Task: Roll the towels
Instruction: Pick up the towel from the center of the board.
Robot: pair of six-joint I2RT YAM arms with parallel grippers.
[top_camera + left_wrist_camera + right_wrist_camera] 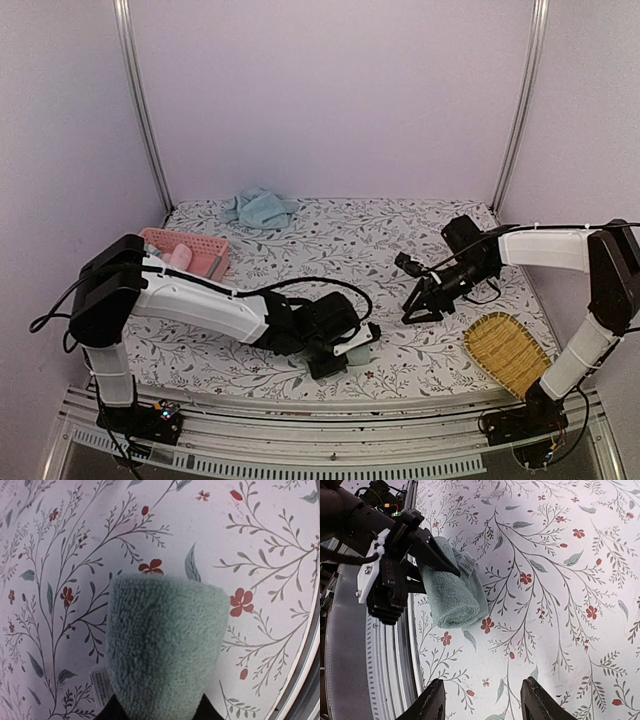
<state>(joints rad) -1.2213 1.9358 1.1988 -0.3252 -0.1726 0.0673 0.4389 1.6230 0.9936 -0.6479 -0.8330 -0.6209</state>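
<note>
Right at the front edge of the flowery tabletop, the left hand is clamped on the rolled-up green towel lying there. There's a woven tray front right. The right hand hangs mid-table, fingers spread, holding nothing. On the left sits a pink basket, and the blue towel is crumpled way back by the plain lilac wall.

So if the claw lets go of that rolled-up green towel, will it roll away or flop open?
The green towel looks soft and fluffy, so it would probably sag, not stay stiff. It is rolled into a tube, so a push might roll it a little. The left claw pinches it, and the roll may loosen once freed.
</note>
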